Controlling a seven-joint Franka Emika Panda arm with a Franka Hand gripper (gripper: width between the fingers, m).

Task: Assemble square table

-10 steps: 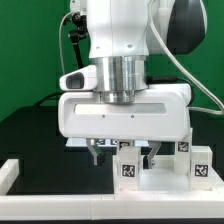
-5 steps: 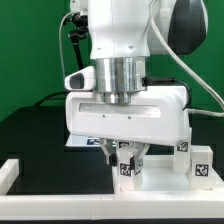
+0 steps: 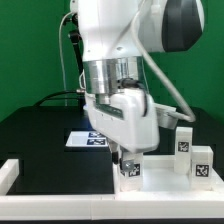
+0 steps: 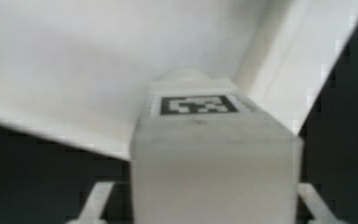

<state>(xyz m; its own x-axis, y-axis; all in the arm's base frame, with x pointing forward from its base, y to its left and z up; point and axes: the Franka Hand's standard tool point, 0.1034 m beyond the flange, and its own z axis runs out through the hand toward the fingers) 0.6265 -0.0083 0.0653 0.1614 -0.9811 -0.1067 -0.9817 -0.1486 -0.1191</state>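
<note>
My gripper (image 3: 127, 160) hangs tilted over the right part of the black table, shut on a short white leg (image 3: 128, 170) with a marker tag on its face. In the wrist view the leg (image 4: 211, 150) fills the space between my two fingers (image 4: 105, 205), tag end pointing away from me. Behind it lies the white square panel (image 4: 87, 70) with its raised rim. In the exterior view the panel (image 3: 165, 175) lies low at the right, and two more tagged legs (image 3: 185, 140) (image 3: 201, 162) stand on it to the right of my gripper.
The marker board (image 3: 88, 140) lies flat on the black surface behind my gripper, toward the exterior view's left. A long white bar (image 3: 12, 172) edges the black surface along the front and the left corner. A green wall stands behind.
The jaws closed from wide open onto the leg. After that the wrist tilted and turned, and the gripper with the leg stands slanted instead of square-on.
</note>
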